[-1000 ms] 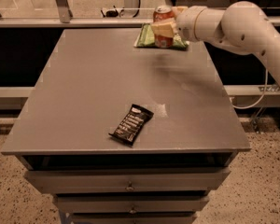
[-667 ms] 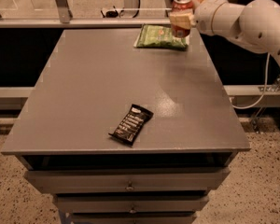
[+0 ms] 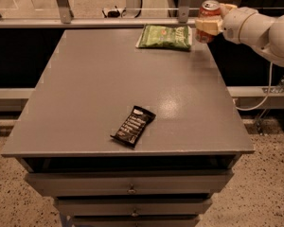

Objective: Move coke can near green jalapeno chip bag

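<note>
coke can (image 3: 209, 7) has drifted right of the green jalapeno chip bag (image 3: 164, 36); gripper (image 3: 207, 28) clamps its middle. Probably light, slick, dentable.

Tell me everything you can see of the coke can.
The coke can is a small red-orange cylinder with a silver top, metal by its look. It is upright, held in the air by the table's far right corner, just right of the green jalapeno chip bag and apart from it. The pincer, on the white arm reaching in from the right, is shut around its middle, a cream finger covering part of its side. Nothing else touches it.
</note>
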Robot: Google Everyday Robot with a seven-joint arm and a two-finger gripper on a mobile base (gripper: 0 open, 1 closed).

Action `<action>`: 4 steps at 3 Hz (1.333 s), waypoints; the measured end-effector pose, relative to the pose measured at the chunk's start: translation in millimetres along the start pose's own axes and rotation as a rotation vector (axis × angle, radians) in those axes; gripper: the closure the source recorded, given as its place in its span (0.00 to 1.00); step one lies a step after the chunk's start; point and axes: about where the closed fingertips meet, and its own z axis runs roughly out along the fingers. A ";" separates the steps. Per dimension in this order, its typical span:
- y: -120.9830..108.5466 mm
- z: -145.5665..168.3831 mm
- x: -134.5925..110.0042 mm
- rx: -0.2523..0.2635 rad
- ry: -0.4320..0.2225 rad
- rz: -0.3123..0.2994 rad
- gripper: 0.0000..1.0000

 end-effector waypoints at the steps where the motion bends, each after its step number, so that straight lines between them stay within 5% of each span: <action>1: 2.1 -3.8 20.5 -0.022 0.013 0.027 1.00; 2: 9.5 4.7 32.4 -0.057 0.021 0.048 0.97; 4: 9.5 11.6 48.4 -0.073 0.046 0.067 0.51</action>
